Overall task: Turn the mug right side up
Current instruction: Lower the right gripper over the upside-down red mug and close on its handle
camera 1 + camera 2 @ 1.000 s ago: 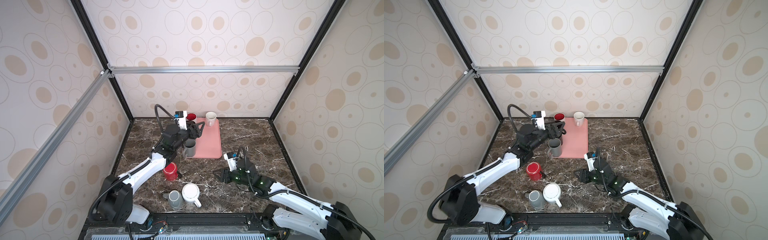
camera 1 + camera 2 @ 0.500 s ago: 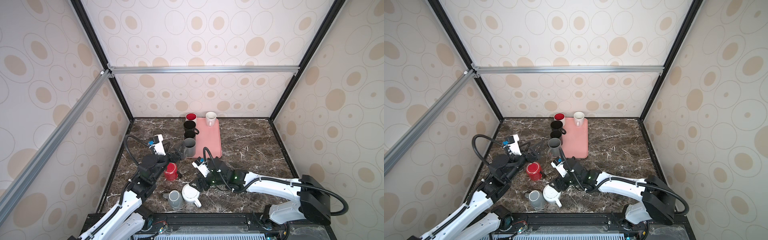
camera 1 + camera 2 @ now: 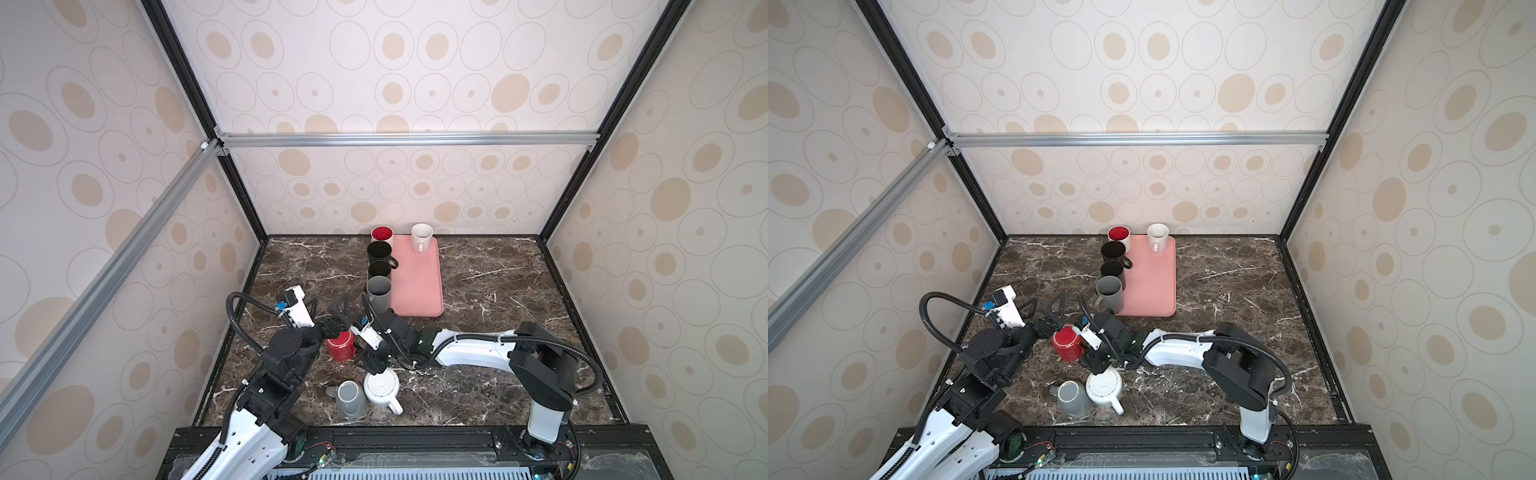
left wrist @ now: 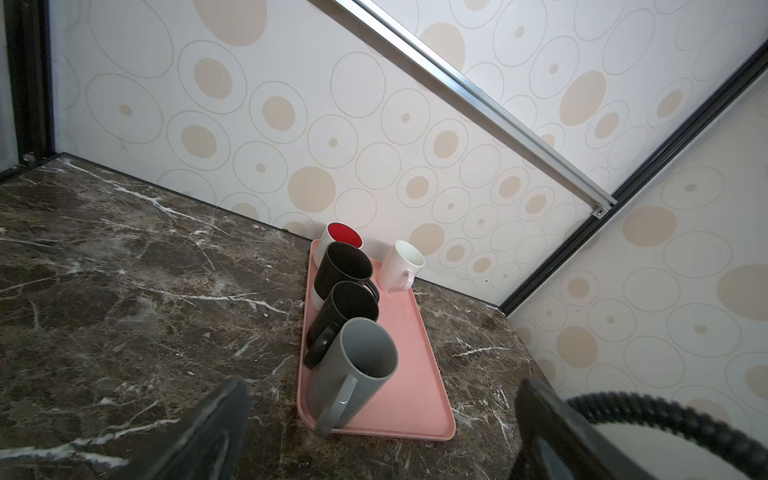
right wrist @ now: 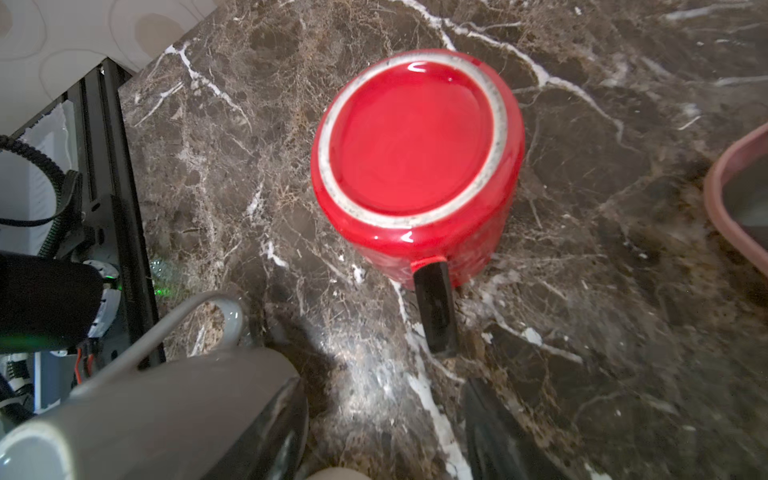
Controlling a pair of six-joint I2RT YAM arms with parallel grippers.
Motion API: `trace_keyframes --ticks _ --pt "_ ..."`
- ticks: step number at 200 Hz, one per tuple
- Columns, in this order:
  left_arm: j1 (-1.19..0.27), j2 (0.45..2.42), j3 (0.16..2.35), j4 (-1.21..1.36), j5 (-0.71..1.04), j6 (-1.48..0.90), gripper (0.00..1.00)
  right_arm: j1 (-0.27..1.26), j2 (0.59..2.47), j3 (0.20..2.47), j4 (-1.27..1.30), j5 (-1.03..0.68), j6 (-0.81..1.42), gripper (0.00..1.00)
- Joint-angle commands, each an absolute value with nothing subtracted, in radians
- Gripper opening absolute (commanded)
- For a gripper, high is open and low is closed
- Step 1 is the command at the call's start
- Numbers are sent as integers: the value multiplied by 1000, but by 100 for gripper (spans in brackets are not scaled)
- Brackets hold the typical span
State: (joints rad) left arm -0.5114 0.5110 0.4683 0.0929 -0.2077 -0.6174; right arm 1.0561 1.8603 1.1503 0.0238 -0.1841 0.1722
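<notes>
- Bottom up on the marble table (image 3: 490, 291), at about 8 o'clock from its middle: red mug (image 3: 341, 348), rim down on the stone.
- In the right wrist view, glossy red base with a rough pale edge around it; body glossy red too.
- Black handle (image 5: 436, 307), toward 4 o'clock in both top views.
- Near the red mug, at its 11 o'clock: left gripper (image 3: 1045, 303), jaws spread very wide, nothing between them.
- Just beside the handle, at 4 o'clock of the red mug: right gripper (image 3: 373, 363), jaws apart, nothing held.
- At 5 o'clock of the red mug: white mug (image 3: 382, 388), also bottom up; touching or almost touching it at 9 o'clock, grey mug (image 3: 351, 399), bottom up too.
- At 1 o'clock, well apart: pink tray (image 3: 419, 286) with upright mugs, nearest of them the upright grey mug (image 3: 379, 291).
- Compared with one second ago: left gripper drawn back from the upright grey mug to the red mug; right gripper brought leftward from near the middle of the table to the red mug; red mug in the same place and same pose.
</notes>
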Motion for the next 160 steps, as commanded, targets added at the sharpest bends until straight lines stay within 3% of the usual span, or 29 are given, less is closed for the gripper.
trace_keyframes --ticks 1,82,160 --pt "-509 469 453 73 -265 -638 99 1045 1893 1182 37 -203 114 59" --pt "-509 454 431 75 -249 -650 99 1037 1991 1235 105 -217 45 47" --pt "-509 463 425 75 -236 -652 99 1036 2010 1242 125 -221 1 26"
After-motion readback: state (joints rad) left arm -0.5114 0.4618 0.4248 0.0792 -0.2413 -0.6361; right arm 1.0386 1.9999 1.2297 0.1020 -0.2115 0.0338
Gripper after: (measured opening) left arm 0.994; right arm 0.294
